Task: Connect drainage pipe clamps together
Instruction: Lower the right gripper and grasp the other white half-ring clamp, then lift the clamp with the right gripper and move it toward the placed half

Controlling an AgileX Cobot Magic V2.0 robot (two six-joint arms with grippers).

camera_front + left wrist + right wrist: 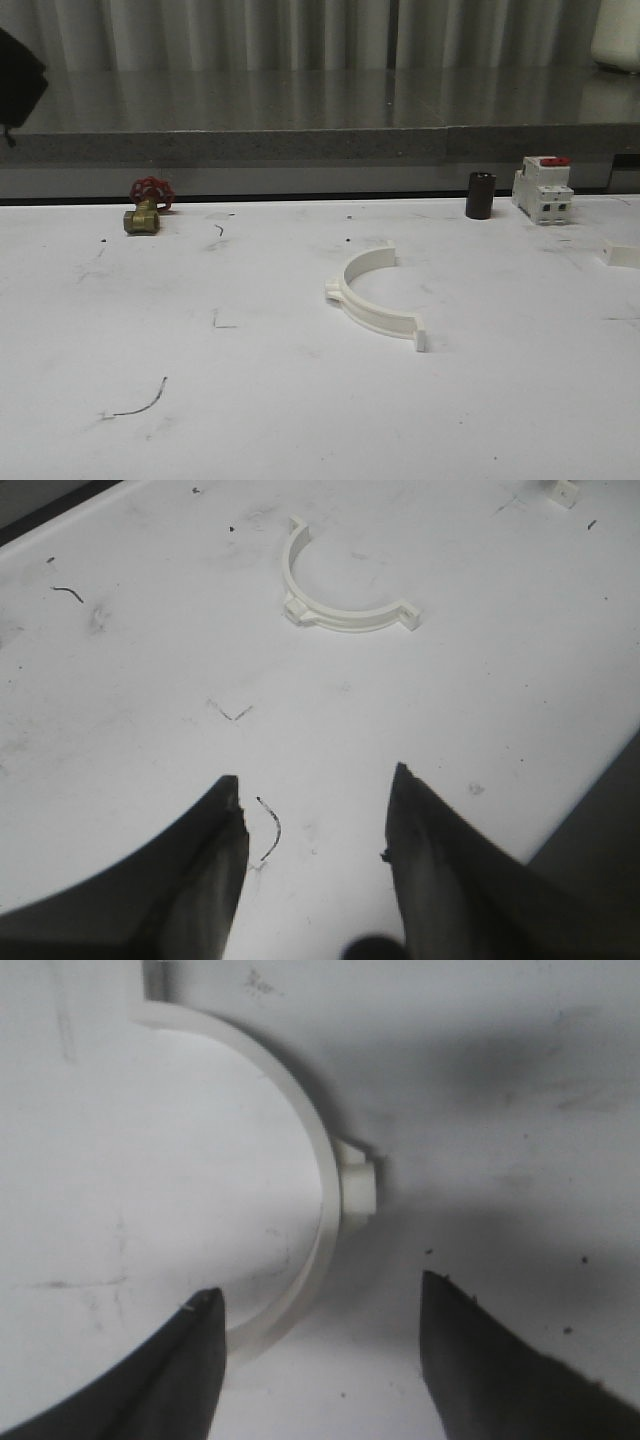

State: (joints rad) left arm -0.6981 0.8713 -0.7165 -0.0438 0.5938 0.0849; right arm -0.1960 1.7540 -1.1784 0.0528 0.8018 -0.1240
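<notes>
White half-ring clamp (372, 297) lies mid table (250, 400). My L gripper (315, 810) hangs fingers apart. R gripper (320, 1320) spread over another half-ring (300, 1210).

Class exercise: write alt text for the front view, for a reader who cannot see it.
A white plastic semicircular clamp half lies mid-table on a scuffed white tabletop. Along the far edge stand a brass valve with a red handwheel, a dark cylinder and a white red-topped breaker.

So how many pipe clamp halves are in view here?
2. One half-ring lies mid-table. A second lies beneath the open right tool; the white bit at the front view's right edge is probably its end, mostly cut off.
</notes>
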